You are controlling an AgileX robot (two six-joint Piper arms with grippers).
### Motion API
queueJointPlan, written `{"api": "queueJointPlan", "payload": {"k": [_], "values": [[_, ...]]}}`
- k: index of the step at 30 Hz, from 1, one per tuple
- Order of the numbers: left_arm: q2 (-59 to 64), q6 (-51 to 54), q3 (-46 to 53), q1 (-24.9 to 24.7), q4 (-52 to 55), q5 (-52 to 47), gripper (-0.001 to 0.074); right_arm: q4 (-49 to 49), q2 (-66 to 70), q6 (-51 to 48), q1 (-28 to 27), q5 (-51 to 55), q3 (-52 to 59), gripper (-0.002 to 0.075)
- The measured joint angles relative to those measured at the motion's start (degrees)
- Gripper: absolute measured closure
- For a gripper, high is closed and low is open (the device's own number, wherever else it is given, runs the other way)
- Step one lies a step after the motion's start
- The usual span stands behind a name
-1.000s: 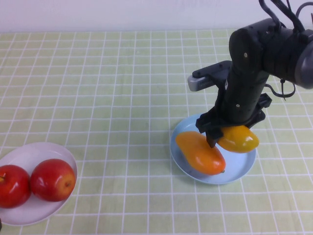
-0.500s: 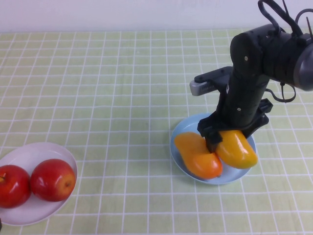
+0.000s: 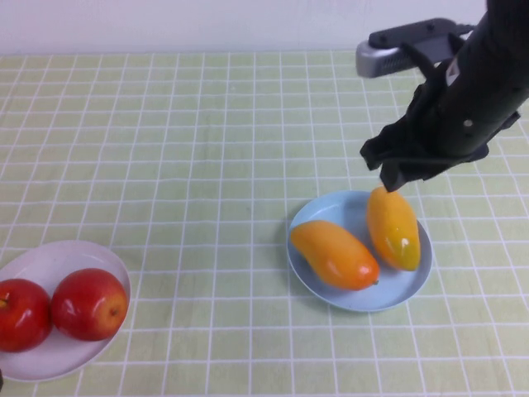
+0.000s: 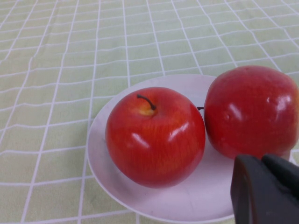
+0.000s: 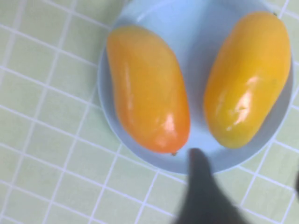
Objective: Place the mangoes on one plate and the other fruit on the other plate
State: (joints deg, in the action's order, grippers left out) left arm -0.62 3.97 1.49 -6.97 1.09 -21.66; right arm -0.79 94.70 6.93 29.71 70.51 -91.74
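1. Yellow and orange sit together: both mangoes lie side by side on the light blue plate [image 3: 306, 256], the yellower mango [image 3: 393, 228] on the robot's right and the deeper orange mango [image 3: 335, 254] on its left. They are close but not clearly touching.

2. Over the far rim of that plate hangs the right gripper [image 3: 398, 177], lifted clear of the fruit. The yellow mango's far tip lies just below and in front of this claw, and the orange one lies below it and toward the robot's left. Nothing is pinched in it. Its jaws stand a little over half open, though whether they are moving I cannot tell; the right wrist view shows only one dark finger [image 5: 202, 196] against the plate's edge.

3. Well apart from that claw, at the near left of the table, stands the white plate [image 3: 50, 256] carrying both red apples: one apple [image 3: 89, 303] toward the plate's middle and a second apple [image 3: 21, 313] at the picture's left edge. The two press against each other.

4. Beside the apples waits the left gripper [image 4: 268, 189], seen only in the left wrist view as a dark tip just next to the nearer apple. Its jaws are pressed together and empty.

5. Judged from how things lie, the sorting looks complete, with mangoes on blue and apples on white. No fruit rests on the green checked tablecloth [image 3: 207, 149].

6. What seems left is only for the right arm to draw away to rest; no further picking appears to be called for.
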Motion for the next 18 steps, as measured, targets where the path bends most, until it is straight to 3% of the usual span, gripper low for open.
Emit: {"api": "queueJointPlan", "payload": {"k": [3, 6, 18], "values": [[0.00, 0.00, 0.00, 0.00, 0.00, 0.00, 0.0733, -0.23, -3.90, 0.10, 0.00, 0.19, 0.00, 0.0603], [0.00, 0.00, 0.00, 0.00, 0.00, 0.00, 0.0733, -0.51, -7.65, 0.10, 0.00, 0.42, 0.83, 0.0696], [0.00, 0.00, 0.00, 0.00, 0.00, 0.00, 0.0733, -0.20, -27.94, 0.32, 0.00, 1.10, 15.94, 0.0739]]}}
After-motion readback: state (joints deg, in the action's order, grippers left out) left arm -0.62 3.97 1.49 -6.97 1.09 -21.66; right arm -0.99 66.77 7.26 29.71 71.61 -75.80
